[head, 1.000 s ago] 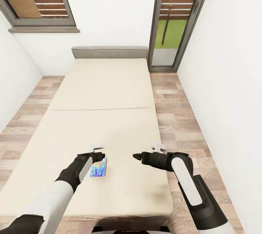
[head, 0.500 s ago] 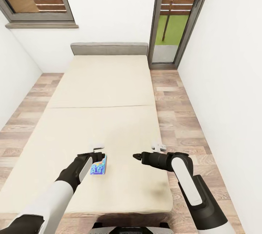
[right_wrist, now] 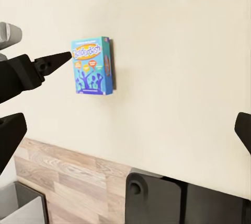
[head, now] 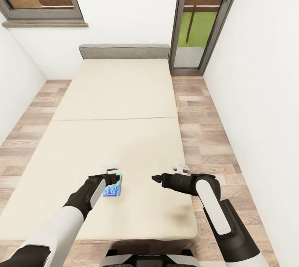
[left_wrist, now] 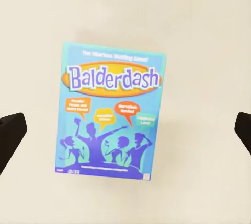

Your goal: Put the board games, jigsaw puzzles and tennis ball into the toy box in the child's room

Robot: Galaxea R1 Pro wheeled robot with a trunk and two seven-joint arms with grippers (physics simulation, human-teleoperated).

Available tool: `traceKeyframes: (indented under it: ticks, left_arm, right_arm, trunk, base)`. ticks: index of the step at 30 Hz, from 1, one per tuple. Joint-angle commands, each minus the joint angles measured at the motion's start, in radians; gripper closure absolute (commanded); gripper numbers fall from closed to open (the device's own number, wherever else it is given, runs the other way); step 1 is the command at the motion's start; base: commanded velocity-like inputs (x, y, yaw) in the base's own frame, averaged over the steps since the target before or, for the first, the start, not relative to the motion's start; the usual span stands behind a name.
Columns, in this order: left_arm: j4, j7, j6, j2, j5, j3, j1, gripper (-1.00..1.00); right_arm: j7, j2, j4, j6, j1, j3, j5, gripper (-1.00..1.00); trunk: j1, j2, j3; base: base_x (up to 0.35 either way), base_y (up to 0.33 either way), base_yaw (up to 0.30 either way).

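Head view: we see blue board game (head: pixel 113 190) lying on bed (head: pixel 124 92), unpicked. Left tool (head: pixel 113 174) above it, wide open, empty. Right tool (head: pixel 156 178): opening we cannot tell. Most of task left.

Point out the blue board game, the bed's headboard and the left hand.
blue board game (left_wrist: pixel 111 113), left wrist view, middle of its printed cover.
headboard (head: pixel 123 51), head view, centre of its grey front.
left hand (head: pixel 109 175), head view, midway between its fingertips.

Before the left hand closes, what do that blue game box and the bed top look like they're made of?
Board game: likely glossy printed cardboard, with sharp edges and a flat "Balderdash" print. Bed: matte beige fabric-like mattress with one seam across and no sheen. It's a render, so that's uncertain.
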Motion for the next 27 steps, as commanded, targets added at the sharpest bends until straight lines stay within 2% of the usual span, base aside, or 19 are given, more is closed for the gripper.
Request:
traceKeyframes:
  ticks: [1,27]
  left_arm:
    - [-0.002,0.009,0.005,0.001,0.010,-0.005,0.000,-1.00]
    - [-0.002,0.009,0.004,0.000,0.010,-0.005,0.000,-1.00]
  right_arm:
    - [-0.010,0.000,-0.001,0.003,-0.001,0.000,-0.009,-1.00]
    - [-0.010,0.000,-0.001,0.003,-0.001,0.000,-0.008,-1.00]
  trunk:
    - [0.000,-0.002,-0.003]
    - [0.000,-0.002,-0.046]
  base:
    - [0.000,0.000,0.000]
    - [0.000,0.000,0.000]
